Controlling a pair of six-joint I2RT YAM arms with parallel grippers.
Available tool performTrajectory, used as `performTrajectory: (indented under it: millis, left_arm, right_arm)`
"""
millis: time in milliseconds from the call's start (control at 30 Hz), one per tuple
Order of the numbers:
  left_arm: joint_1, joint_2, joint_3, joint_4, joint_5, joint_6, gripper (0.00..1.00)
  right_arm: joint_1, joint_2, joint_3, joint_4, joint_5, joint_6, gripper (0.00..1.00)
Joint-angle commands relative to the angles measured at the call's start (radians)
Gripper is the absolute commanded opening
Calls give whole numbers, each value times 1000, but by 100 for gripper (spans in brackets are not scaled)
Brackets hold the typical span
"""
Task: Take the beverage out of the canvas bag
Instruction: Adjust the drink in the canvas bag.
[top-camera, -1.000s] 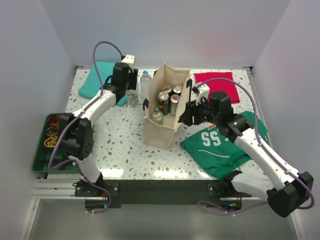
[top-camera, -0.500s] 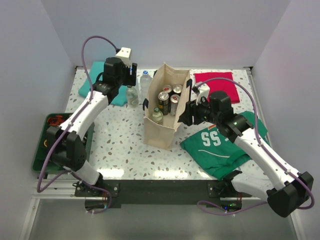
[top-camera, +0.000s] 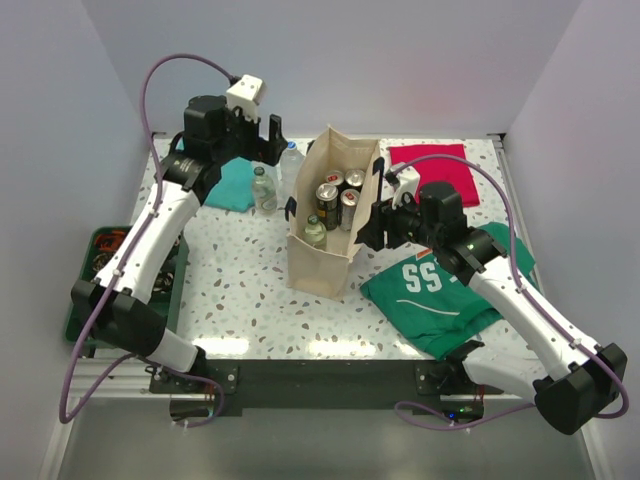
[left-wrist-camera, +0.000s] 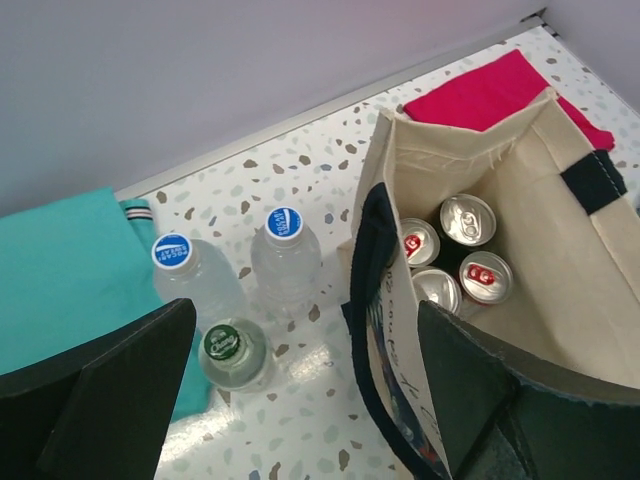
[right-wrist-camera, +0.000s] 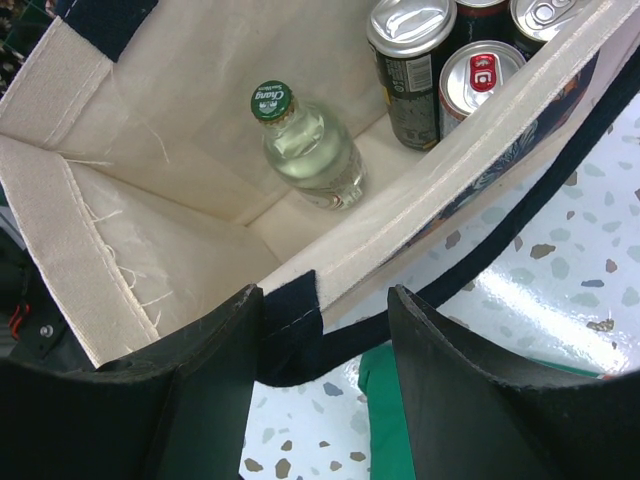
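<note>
The canvas bag (top-camera: 320, 265) stands upright mid-table, mouth open. Inside are several cans (top-camera: 328, 195) (left-wrist-camera: 467, 218) (right-wrist-camera: 412, 40) and a green-capped clear bottle (top-camera: 315, 232) (right-wrist-camera: 305, 145). Another green-capped bottle (top-camera: 264, 188) (left-wrist-camera: 232, 352) stands on the table left of the bag, beside two blue-capped water bottles (top-camera: 291, 160) (left-wrist-camera: 285, 255). My left gripper (top-camera: 262, 140) (left-wrist-camera: 300, 400) hangs open and empty, high above these bottles. My right gripper (top-camera: 378, 222) (right-wrist-camera: 325, 300) is open, straddling the bag's right rim where the navy handle (right-wrist-camera: 290, 335) is sewn on; the strap touches one finger.
A teal cloth (top-camera: 232, 185) (left-wrist-camera: 60, 270) lies at the back left, a red cloth (top-camera: 435, 165) (left-wrist-camera: 490, 90) at the back right. A green jersey (top-camera: 440, 290) (right-wrist-camera: 400, 410) lies under my right arm. A green tray (top-camera: 92, 240) sits at the left edge.
My left gripper has opened wide and risen up and back, leaving the green-capped bottle standing on the table. The right arm and the bag have not moved.
</note>
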Motion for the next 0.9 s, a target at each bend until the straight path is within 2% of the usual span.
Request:
performTrajectory:
  millis: [0, 200, 400, 867]
  left_arm:
    - [-10, -23, 53, -53, 125, 8, 97]
    - [-85, -35, 73, -94, 147, 31, 99]
    - [-212, -29, 117, -149, 53, 117, 100]
    - [-274, 14, 165, -229, 79, 140, 100]
  right_arm:
    - [3, -3, 19, 34, -13, 9, 57]
    - [3, -8, 24, 19, -10, 1, 57]
    - [3, -8, 26, 20, -12, 7, 58]
    - [3, -6, 27, 25, -15, 4, 59]
